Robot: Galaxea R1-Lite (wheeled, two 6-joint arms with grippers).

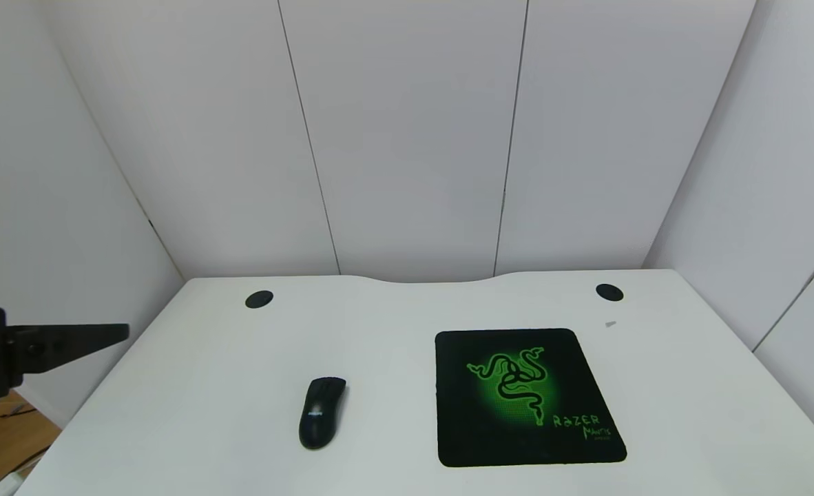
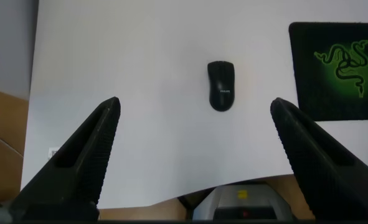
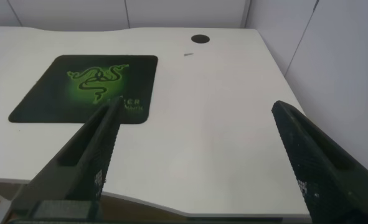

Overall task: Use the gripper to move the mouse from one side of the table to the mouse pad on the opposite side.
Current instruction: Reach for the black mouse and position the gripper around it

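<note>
Mouse [image 1: 322, 412] lies on table [image 1: 193, 386], left of mouse pad [image 1: 525, 396], long axis running near-to-far. Left gripper [image 2: 195, 124] held above table's left edge, jaws spread, empty; nearer arm. Right gripper [image 3: 195, 127] spread wide, empty, short of pad, to its right.

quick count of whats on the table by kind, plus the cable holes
mouse: 1
mouse pad: 1
cable holes: 2
small grey scrap: 1
total: 5

Head view high, frontal, wrist views oblique — all 3 share mouse pad [image 1: 527, 396]
</note>
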